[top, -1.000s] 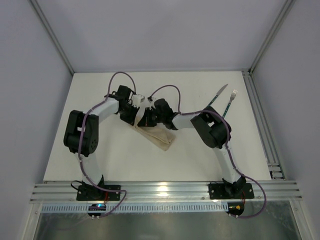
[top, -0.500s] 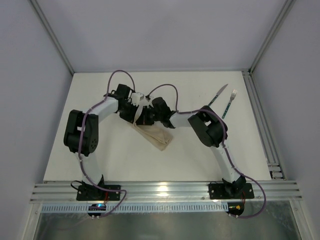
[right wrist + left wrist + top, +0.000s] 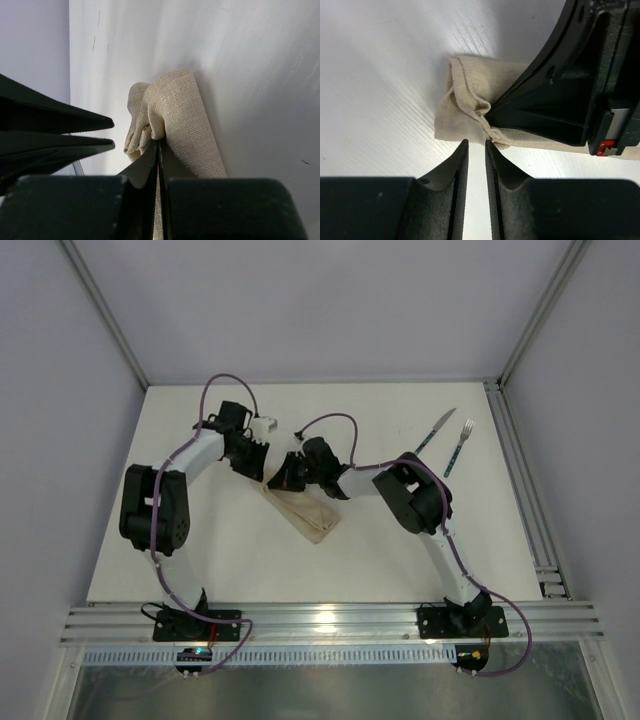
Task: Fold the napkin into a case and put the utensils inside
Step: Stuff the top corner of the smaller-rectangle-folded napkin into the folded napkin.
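The beige napkin (image 3: 305,515) lies as a narrow folded oblong, a case, in the middle of the table. My right gripper (image 3: 283,478) is shut on a bunched fold at its far end (image 3: 158,144). In the left wrist view my left gripper (image 3: 476,144) stands just off the cloth's (image 3: 462,90) edge, slightly open with nothing between its fingers. The right fingers (image 3: 535,107) pinch the crumpled corner there. The utensils, a knife (image 3: 434,430) and a fork (image 3: 458,446) with dark green handles, lie side by side at the far right.
An aluminium rail (image 3: 515,460) runs along the table's right edge, just past the fork. Both arms' purple cables (image 3: 330,420) loop above the napkin's far end. White table (image 3: 230,560) surrounds the cloth.
My left gripper has opened, let go of the napkin's end and drawn back to the left. My right gripper stays shut on the cloth and has shifted slightly left.
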`<state>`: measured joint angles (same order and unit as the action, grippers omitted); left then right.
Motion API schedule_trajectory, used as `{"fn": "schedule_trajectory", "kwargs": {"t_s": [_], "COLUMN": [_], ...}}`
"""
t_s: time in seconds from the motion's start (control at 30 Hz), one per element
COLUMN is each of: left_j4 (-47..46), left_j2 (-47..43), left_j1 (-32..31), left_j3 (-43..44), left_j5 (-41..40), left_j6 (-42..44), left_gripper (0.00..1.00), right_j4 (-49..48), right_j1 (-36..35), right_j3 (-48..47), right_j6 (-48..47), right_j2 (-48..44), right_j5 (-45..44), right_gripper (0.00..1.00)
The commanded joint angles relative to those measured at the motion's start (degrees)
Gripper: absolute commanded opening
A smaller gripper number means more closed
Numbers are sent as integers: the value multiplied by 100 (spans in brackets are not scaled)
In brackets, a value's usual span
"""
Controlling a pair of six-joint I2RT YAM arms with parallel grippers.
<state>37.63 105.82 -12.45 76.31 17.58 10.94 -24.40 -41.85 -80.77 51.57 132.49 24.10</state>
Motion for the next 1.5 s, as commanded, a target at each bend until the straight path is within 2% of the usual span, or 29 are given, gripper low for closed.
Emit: {"fn": "schedule_trajectory", "kwargs": {"t_s": [0.0, 0.1, 0.2, 0.57, 0.63, 0.83, 0.97, 1.0, 1.23, 1.47], "left_j4": [298, 359, 307, 113, 70, -132, -229, -256, -546, -651], "left_j2": [-89, -44, -114, 105, 158, 123, 97, 71, -264, -334], "left_j1": [-30, -56, -109, -197, -214, -205, -205, -205, -206, -197], "left_j3": [121, 42, -46, -213, -213, -284, -328, -362, -425, -398], "left_j5": [307, 474, 247, -246, -334, -396, -361, -274, -115, 105], "left_j6": [75, 93, 119, 198, 198, 137, 128, 136, 277, 269], "left_gripper": [22, 27, 31, 29, 24, 20, 8, 0, 0, 0], "right_j4": [-345, -372, -398, -451, -451, -425, -416, -416, -460, -530], "right_j1": [-61, -69, -69, -69, -61, -69, -69, -69, -166, -166], "right_j3": [88, 97, 97, 62, 62, 35, 9, -9, -307, -413], "right_j6": [450, 520, 564, 626, 626, 608, 556, 477, 204, 467], "right_j2": [58, 58, 67, 120, 102, 128, 128, 128, 49, 215], "right_j5": [-72, -72, -98, -89, -89, -72, -45, -19, 165, 174], "right_gripper": [4, 4, 4, 4, 4, 4, 4, 4, 4, 4]}}
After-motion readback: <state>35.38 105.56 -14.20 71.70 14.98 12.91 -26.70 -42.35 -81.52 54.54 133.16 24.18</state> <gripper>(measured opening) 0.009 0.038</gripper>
